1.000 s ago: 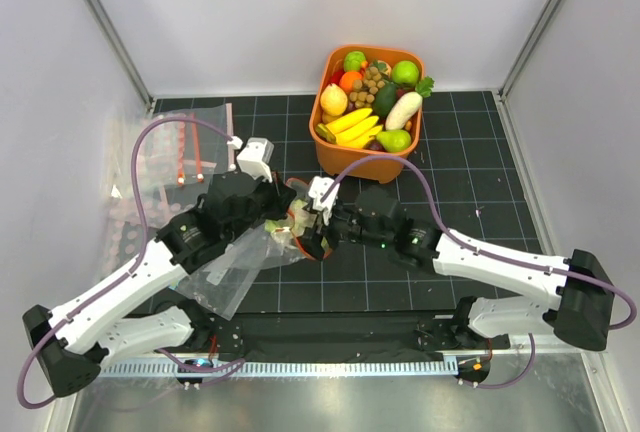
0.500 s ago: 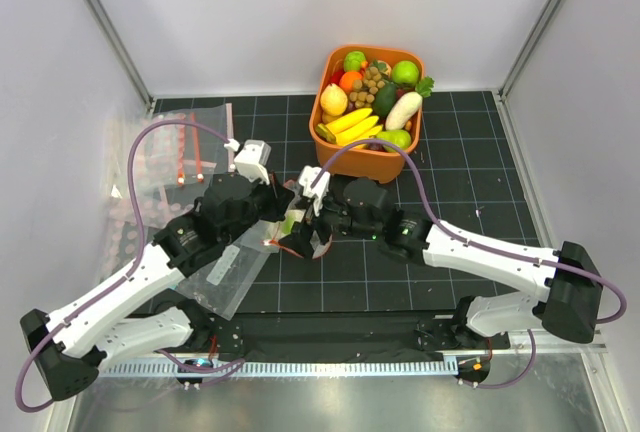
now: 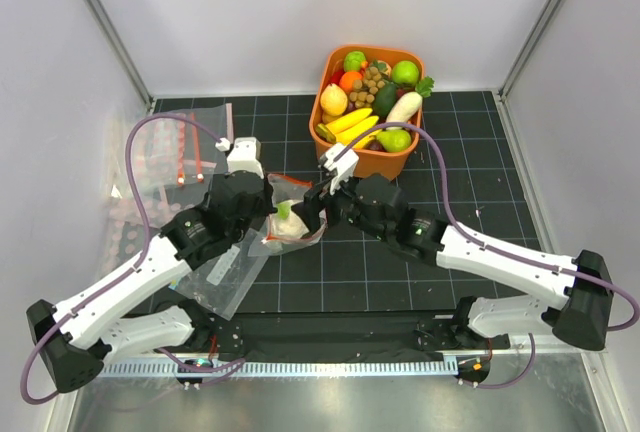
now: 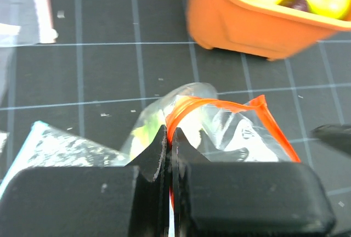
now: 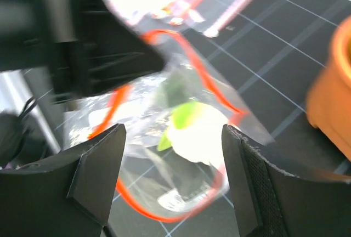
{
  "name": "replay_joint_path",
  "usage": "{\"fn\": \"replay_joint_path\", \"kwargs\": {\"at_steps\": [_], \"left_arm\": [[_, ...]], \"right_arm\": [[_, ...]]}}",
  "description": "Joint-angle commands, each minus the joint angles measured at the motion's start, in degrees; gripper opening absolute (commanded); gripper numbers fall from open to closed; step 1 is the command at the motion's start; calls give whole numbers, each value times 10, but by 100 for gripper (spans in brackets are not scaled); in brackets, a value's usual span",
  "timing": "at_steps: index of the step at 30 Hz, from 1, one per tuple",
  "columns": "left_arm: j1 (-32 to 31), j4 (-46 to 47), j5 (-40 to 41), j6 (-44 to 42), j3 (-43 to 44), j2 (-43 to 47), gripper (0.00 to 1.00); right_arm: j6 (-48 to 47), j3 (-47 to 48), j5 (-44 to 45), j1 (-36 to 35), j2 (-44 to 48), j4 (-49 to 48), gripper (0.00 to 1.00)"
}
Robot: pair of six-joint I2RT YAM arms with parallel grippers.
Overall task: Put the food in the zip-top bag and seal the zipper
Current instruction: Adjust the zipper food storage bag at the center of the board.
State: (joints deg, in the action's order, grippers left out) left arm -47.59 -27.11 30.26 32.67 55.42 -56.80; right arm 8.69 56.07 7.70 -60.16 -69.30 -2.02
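The zip-top bag (image 3: 283,235) lies at the middle of the mat, its mouth held open in a loop. My left gripper (image 3: 267,206) is shut on the red-orange zipper strip (image 4: 189,105) at the mouth's left end. A white cauliflower with green leaves (image 5: 202,134) lies inside the bag (image 5: 164,154); it also shows in the top view (image 3: 286,216). My right gripper (image 5: 173,179) is open and empty, its fingers (image 5: 98,174) on either side of the bag's mouth, just right of the bag in the top view (image 3: 315,212). The remaining food fills the orange basket (image 3: 368,160).
The orange basket (image 4: 258,31) stands just beyond the bag, close to my right arm. Other clear bags lie at the left: one with red strips (image 3: 175,157) and one with a white label (image 3: 225,270) under my left arm. Grey walls enclose the mat.
The cauliflower that was at my right gripper's tips now lies in the bag. My right gripper has moved farther from the near edge, and the bag's mouth stands raised and open.
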Motion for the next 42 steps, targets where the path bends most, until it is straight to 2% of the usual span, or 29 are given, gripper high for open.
{"fn": "replay_joint_path", "kwargs": {"at_steps": [1, 3, 11, 19, 20, 21, 22, 24, 25, 28, 32, 35, 38, 42], "left_arm": [[3, -26, 74, 11, 30, 6, 0], [3, -22, 71, 13, 26, 12, 0], [3, -18, 72, 9, 23, 14, 0], [3, -23, 72, 10, 26, 18, 0], [2, -23, 72, 10, 26, 18, 0], [2, -23, 71, 10, 26, 19, 0], [2, -23, 70, 9, 27, 20, 0], [3, -23, 64, 7, 28, 14, 0], [2, -22, 58, 6, 29, 9, 0], [2, -22, 15, 0, 39, -16, 0], [2, -10, -67, -15, 50, -38, 0], [1, 1, -113, -26, 48, -39, 1], [1, 5, -110, -27, 45, -32, 1], [1, 1, -59, -23, 40, -20, 3]], "right_arm": [[54, 38, 111, 2, -10, 42, 77], [64, 56, 138, 2, -28, 71, 77], [107, 107, 132, 2, -81, 148, 52], [107, 153, 150, 1, -127, 213, 46], [105, 156, 151, 1, -133, 213, 40], [103, 155, 151, 1, -135, 209, 27], [101, 156, 150, 1, -135, 206, 18], [88, 154, 154, 0, -128, 183, 5], [80, 154, 161, -1, -122, 173, 2], [53, 123, 231, -6, -72, 111, 1], [35, 13, 312, -7, 24, -14, 1], [30, -24, 377, -7, 63, -39, 1], [27, -24, 405, -7, 66, -40, 1], [28, -11, 368, -7, 38, -45, 1]]}}
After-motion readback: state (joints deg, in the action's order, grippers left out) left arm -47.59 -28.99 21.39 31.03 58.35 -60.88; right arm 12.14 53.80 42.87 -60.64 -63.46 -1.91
